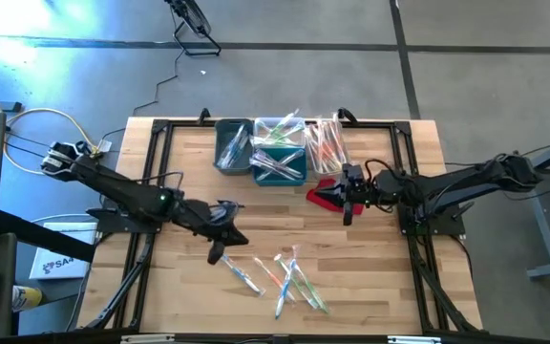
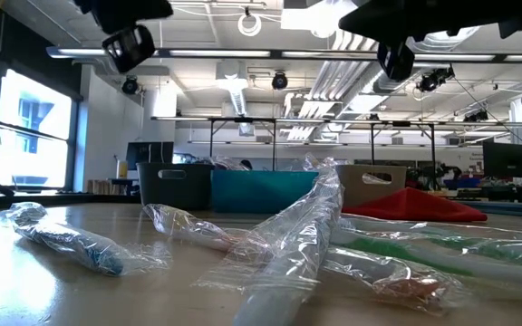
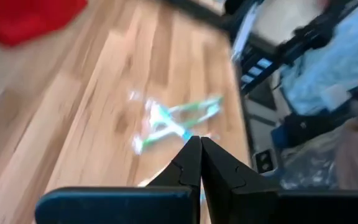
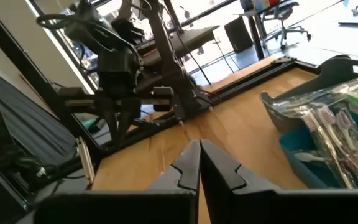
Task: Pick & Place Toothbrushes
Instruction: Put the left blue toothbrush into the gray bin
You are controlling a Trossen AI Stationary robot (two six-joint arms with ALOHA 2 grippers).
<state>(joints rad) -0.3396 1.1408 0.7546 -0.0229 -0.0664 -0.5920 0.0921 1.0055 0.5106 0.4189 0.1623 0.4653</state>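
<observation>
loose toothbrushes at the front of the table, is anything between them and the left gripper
Nothing visible. The left gripper hangs shut just beside the loose toothbrushes, with only bare table between them. The bins and red cloth sit farther back, near the shut right gripper.

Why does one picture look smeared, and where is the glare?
Left wrist view: the toothbrushes and table are streaked with motion blur, while the shut left gripper stays crisp. Low view: bright windows at the left, and the nearest wrappers are out of focus. High view: glare washes the floor at top left.
</observation>
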